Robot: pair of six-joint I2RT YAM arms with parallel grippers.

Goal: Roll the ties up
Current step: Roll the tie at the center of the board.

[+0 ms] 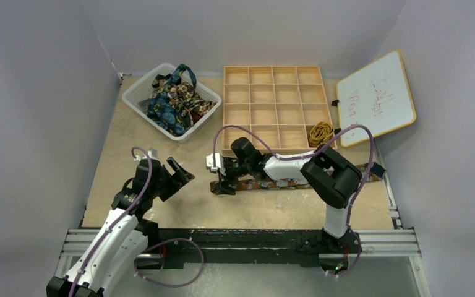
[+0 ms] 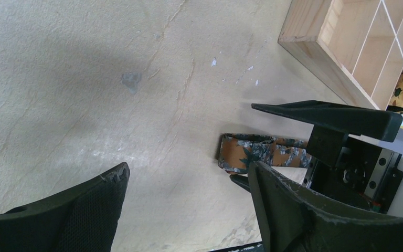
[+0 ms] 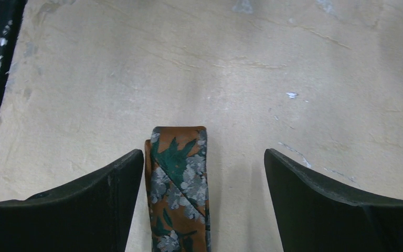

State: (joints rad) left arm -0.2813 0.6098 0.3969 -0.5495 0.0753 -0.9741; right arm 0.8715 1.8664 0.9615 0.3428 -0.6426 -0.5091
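Right pincer [image 3: 202, 153] apart, straddling tie [image 3: 178, 178] end; left pincer [image 2: 188, 168] apart, near it.

Soft even overhead light, faint broad shadow on the tabletop [image 2: 57, 58], wrist views fairly sharp

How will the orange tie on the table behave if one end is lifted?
Probably floppy: the tie lies flat and thin on the table, so a lifted end would likely droop. It seems light; a push may wrinkle it rather than slide it. Its end looks folded over, which suggests that it bends easily.
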